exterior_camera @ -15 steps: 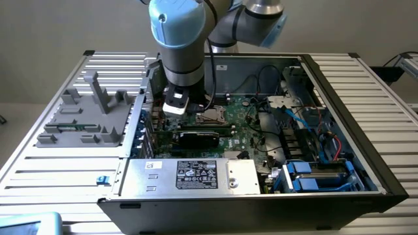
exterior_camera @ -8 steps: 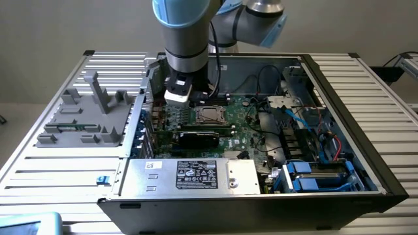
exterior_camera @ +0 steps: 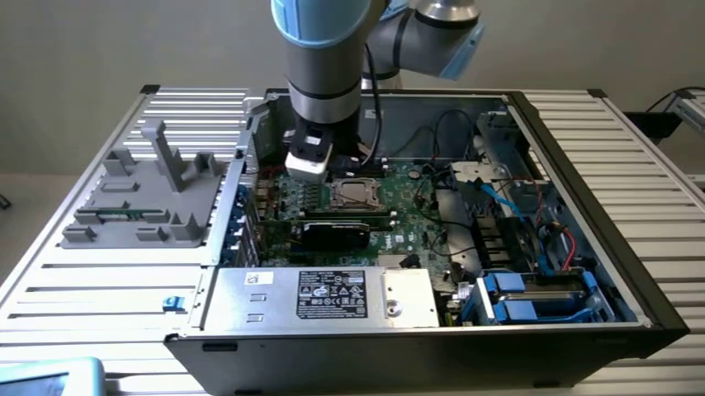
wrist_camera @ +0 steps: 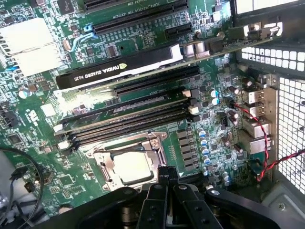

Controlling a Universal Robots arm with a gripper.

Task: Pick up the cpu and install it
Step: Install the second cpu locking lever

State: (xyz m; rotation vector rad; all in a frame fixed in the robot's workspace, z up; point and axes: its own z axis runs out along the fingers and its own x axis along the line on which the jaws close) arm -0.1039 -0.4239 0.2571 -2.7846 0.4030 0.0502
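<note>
The cpu (wrist_camera: 129, 168) is seen lying flat in the socket (wrist_camera: 127, 162) on the motherboard (wrist_camera: 209, 119), directly below and just ahead of the pincer (wrist_camera: 166, 177), whose fingers are drawn together with nothing held between them.

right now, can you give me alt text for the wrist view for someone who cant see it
The end effector hangs close over a green motherboard, right at the edge of the open metal socket frame, where the silver cpu lies. Beyond it run black memory slots and a black graphics card.
</note>
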